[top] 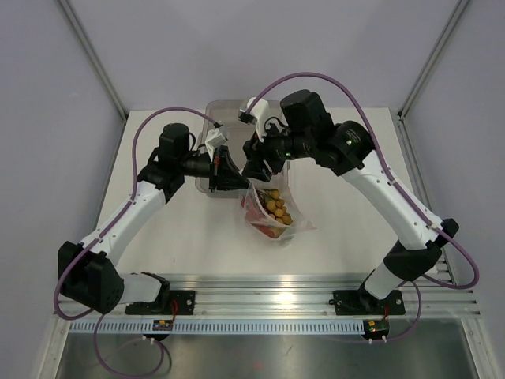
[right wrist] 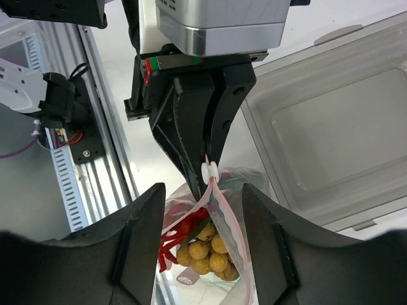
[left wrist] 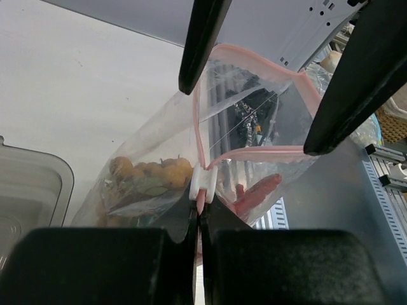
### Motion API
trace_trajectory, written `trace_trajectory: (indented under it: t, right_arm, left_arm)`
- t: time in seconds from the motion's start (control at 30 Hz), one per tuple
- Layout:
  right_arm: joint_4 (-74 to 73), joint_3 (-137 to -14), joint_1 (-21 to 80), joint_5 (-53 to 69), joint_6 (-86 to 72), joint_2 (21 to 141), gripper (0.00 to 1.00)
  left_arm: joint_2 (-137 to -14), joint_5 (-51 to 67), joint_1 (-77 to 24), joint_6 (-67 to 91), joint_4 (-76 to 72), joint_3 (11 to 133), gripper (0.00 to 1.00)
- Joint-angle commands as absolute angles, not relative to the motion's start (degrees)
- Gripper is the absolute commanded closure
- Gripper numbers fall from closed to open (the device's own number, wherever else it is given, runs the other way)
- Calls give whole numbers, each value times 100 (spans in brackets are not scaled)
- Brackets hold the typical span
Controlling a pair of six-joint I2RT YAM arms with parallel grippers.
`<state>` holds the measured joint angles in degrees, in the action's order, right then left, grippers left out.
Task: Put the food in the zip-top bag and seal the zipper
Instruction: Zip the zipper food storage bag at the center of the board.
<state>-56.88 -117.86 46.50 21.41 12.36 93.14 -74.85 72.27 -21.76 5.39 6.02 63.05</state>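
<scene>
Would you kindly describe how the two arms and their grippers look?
The left arm and right arm have white shells and black joints, each trailed by a purple cable. The left gripper has a silver body with a small red-and-green mark and tapered black fingers; the right gripper has broad black ones.

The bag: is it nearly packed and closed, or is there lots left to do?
Packing looks done: the balls and lobster sit inside the bag. In hand: the left jaws pinch the zipper at its white slider, while the right jaws stand open either side of the mouth. Left to do: sealing, since the pink strip gapes open in the left wrist view.
</scene>
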Motion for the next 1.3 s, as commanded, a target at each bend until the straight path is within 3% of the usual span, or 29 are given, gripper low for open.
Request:
trace_trajectory:
  t: [0.0, 0.3, 0.67, 0.87, 1.13, 1.27]
  right_arm:
    - [-5572, -11962, 4702, 2338, 835, 9132, 42]
    - [-5581, -11935, 4702, 2232, 624, 9474, 41]
    - [-5502, -11909, 4737, 2496, 563, 9624, 51]
    - [-5449, -11830, 4737, 2514, 580, 9624, 61]
    - [-5449, -11821, 4746, 2645, 580, 9668, 62]
    - [-5458, -11813, 4746, 2716, 571, 9668, 70]
  left_arm:
    - [-7260, 7418, -2136, -202, 1204, 6671, 100]
    - [-7084, 7479, -2145, -308, 1266, 6697, 100]
    - [-7110, 7550, -2145, -273, 1257, 6759, 100]
    - [-7110, 7559, -2145, -237, 1231, 6785, 100]
    - [-7163, 7541, -2136, -106, 1134, 6829, 100]
    - [-7163, 7506, -2127, -62, 1116, 6838, 100]
